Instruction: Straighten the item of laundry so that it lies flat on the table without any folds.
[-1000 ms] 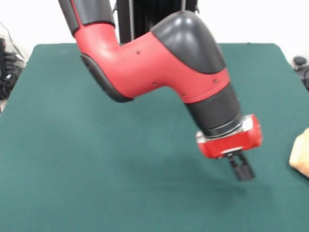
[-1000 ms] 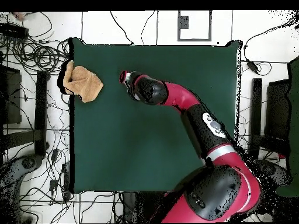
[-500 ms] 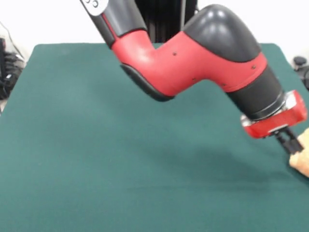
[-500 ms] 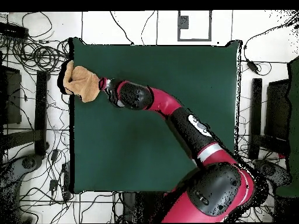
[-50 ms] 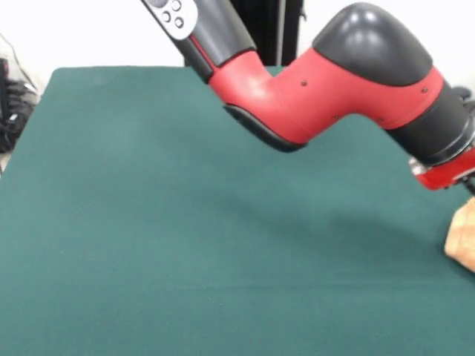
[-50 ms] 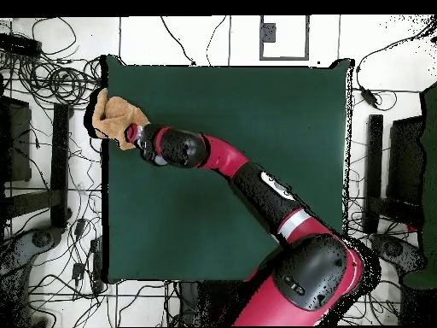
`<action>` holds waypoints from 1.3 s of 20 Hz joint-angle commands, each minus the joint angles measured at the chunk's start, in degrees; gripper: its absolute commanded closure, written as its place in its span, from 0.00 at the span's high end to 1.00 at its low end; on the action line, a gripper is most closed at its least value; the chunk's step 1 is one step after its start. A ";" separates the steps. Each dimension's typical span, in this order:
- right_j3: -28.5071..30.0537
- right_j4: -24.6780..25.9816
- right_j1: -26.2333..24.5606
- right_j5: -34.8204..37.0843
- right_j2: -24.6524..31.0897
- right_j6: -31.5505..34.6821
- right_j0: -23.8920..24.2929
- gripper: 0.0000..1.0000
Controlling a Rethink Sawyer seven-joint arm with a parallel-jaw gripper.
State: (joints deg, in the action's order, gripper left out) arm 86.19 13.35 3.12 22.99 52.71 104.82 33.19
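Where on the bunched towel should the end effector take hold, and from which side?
Probably the inward edge of the towel, approached from above on the table-centre side. It lies crumpled at the table edge, partly overhanging, so that edge is the most reachable.

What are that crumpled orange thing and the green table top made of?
The orange thing looks like soft terry cloth: it bunches into rounded, fuzzy folds. The table top seems covered in matte green felt-like fabric, with no shine or reflections. Both are guesses from appearance.
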 commanded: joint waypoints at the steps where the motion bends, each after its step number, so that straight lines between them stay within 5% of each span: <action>1: 4.26 -3.99 -0.63 -1.27 1.64 8.01 -2.98 0.00; 12: 5.80 -4.89 -0.57 -5.21 2.18 10.54 -4.95 0.00; 15: 4.34 -2.55 -0.79 -9.45 -1.57 10.83 -7.48 0.00; 17: 2.38 -0.21 1.35 -12.57 -7.24 11.88 -11.19 0.00; 22: -6.15 1.86 11.89 -14.48 -36.48 17.24 -31.81 0.00; 25: -12.53 0.39 11.15 -13.03 -49.69 16.66 -40.98 0.00; 26: -16.05 -0.31 9.82 -12.32 -58.80 18.25 -47.21 0.00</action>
State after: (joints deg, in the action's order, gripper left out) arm 83.11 12.27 11.21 10.07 27.42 104.85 2.91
